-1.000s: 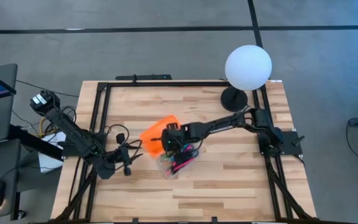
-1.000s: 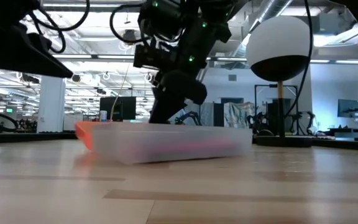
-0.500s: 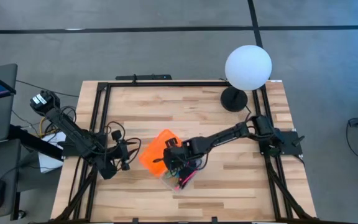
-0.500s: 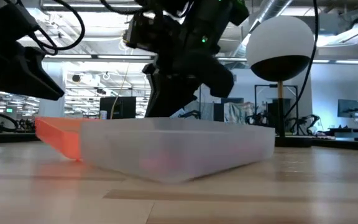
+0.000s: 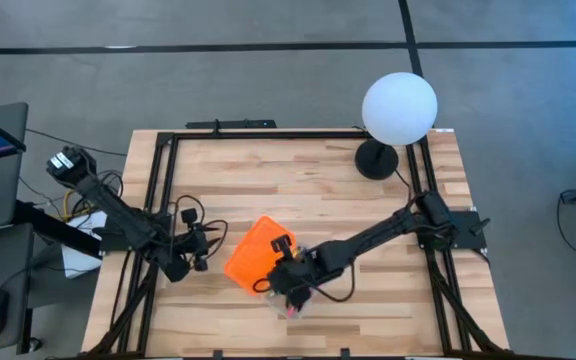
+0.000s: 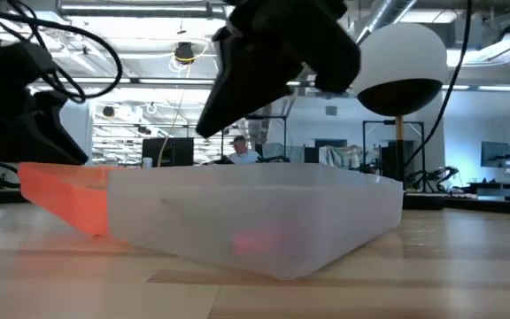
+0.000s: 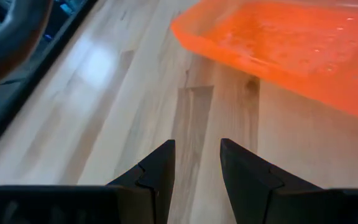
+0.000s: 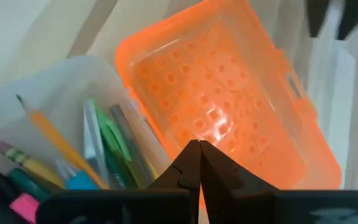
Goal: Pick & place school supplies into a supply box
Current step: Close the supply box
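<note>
The supply box [image 5: 280, 285] sits near the table's [image 5: 368, 210] front edge, orange lid [image 5: 256, 250] hinged open, pens and pencils [image 8: 73, 158] inside. The right gripper [image 5: 290, 280], pressed together, hovers over it; the left gripper [image 5: 200, 250], spread and empty, waits beside the lid. Light, stiff, slippery plastic: best gripped at a wall or the lid's rim

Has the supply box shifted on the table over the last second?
Yes. In the high view the supply box, with the right hand over it, has slid toward the table's near edge, farther from the white globe lamp.
</note>
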Motion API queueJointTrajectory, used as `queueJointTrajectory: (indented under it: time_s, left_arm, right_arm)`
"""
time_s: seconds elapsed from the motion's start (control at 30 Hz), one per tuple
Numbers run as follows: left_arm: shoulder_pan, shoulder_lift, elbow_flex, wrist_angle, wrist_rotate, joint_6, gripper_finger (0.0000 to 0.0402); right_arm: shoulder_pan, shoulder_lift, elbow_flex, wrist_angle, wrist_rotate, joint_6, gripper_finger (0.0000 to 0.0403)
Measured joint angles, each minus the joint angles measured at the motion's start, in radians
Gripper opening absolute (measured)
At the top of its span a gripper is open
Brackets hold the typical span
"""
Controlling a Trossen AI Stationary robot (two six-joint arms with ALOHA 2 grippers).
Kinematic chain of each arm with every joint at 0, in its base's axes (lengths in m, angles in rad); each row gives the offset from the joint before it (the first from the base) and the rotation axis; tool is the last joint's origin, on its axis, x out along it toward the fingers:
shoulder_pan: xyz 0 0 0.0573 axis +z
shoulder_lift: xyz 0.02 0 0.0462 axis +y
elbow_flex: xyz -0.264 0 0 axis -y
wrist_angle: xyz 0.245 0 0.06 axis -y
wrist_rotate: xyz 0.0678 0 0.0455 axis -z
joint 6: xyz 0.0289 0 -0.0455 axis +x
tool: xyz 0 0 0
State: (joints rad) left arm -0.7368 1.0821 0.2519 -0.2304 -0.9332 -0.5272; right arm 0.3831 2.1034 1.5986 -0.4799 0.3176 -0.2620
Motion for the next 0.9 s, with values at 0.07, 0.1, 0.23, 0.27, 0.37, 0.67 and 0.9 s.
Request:
queueJointTrajectory:
  time_s: [0.07,0.1,0.23,0.27,0.37,0.67,0.9]
  left_arm:
    - [0.022,0.000,-0.035,0.093,0.026,0.037,0.0123]
    - [0.033,0.000,-0.052,0.141,0.042,0.058,0.0123]
    - [0.072,0.000,-0.107,0.305,0.094,0.150,0.0123]
    - [0.079,0.000,-0.113,0.322,0.102,0.166,0.0123]
    - [0.102,0.000,-0.120,0.327,0.111,0.202,0.0123]
    - [0.180,0.000,-0.121,0.365,0.242,0.282,0.0123]
    - [0.225,0.000,-0.121,0.477,0.360,0.362,0.0123]
  right_arm:
    - [0.021,-0.004,-0.001,-0.007,0.024,0.052,0.0000]
    - [0.036,-0.004,-0.001,-0.017,0.043,0.079,0.0000]
    - [0.111,-0.014,-0.001,-0.084,0.127,0.223,0.0000]
    - [0.130,-0.015,0.000,-0.111,0.148,0.275,0.0000]
    - [0.193,-0.015,-0.002,-0.201,0.241,0.438,0.0000]
    - [0.364,-0.007,-0.001,-0.306,0.343,0.871,0.0000]
    - [0.431,-0.005,-0.098,-0.300,0.380,1.176,0.0000]
